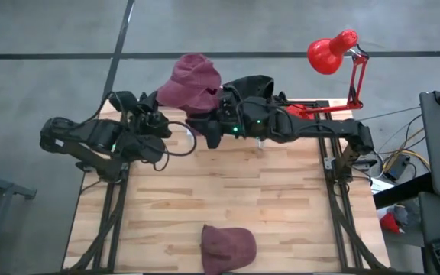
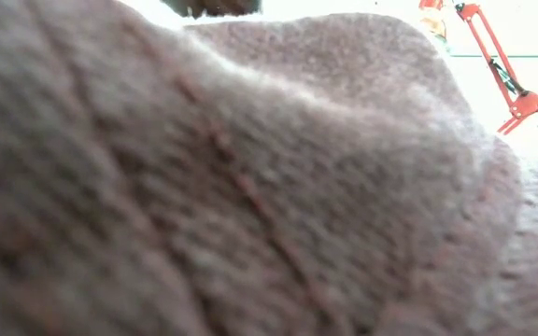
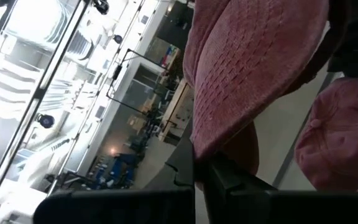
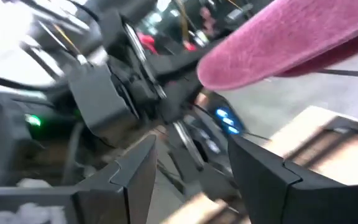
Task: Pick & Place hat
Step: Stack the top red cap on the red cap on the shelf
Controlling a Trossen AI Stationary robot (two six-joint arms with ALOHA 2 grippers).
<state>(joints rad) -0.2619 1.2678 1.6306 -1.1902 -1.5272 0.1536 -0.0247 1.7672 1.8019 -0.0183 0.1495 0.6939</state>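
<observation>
Over the light wooden slatted table (image 1: 228,191) we see a maroon knitted hat (image 1: 193,82) raised at the far edge. The left gripper (image 1: 161,114), fingers pressed together, pinches its brim. The right gripper (image 4: 188,165) stands spread just beside it, holding nothing. A second maroon hat (image 1: 228,246) lies at the near edge. A red desk lamp (image 1: 334,53) stands at the far right.

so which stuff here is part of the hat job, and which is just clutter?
Job:
- maroon hat at the table's far edge, held by the shut left tool
- second maroon hat at the near edge
- right tool, open, beside the far hat

Lying about:
- red desk lamp at the far right corner
</observation>
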